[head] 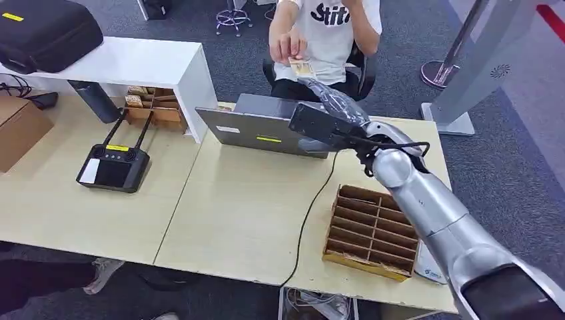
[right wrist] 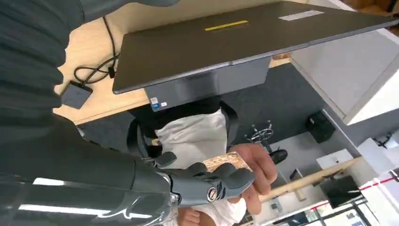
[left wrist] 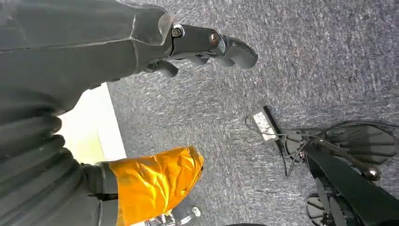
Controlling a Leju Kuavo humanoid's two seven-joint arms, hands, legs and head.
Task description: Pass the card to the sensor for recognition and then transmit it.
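Note:
The card is small and tan, held up beyond the far edge of the table. A seated person's hand pinches its top. My right hand reaches over the laptop, and its fingertips meet the card's lower edge. In the right wrist view my fingers curl against the card while the person's hand grips it from the other side. My left hand hangs over grey carpet and holds nothing, its fingers apart from the orange-taped thumb.
A wooden slotted organizer lies under my right forearm, with a small white device beside it. A black cable crosses the table. A black remote controller, a cardboard box and a white shelf stand to the left.

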